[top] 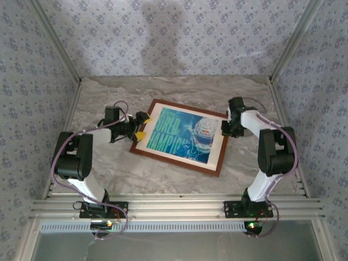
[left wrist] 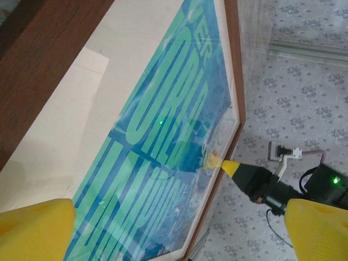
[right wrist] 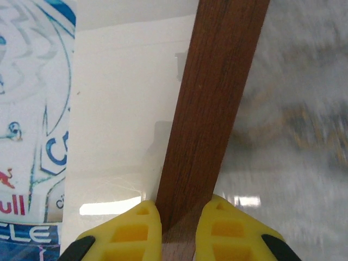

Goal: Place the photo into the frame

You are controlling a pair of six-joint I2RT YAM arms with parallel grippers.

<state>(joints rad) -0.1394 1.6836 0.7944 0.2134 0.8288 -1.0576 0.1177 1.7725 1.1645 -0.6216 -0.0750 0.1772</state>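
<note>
Right wrist: "CLE" on photo (right wrist: 33, 81)

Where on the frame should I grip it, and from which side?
Grip the frame by its narrow wooden right rail, coming from above with one finger on each side, as the right pincer sits now. It looks to lie flat on the table, and its broad glazed middle offers nothing to pinch.

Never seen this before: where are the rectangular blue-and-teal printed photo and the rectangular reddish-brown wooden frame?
blue-and-teal photo (top: 182, 135): top external view, its middle.
reddish-brown wooden frame (right wrist: 217, 109): right wrist view, its side rail.
</note>
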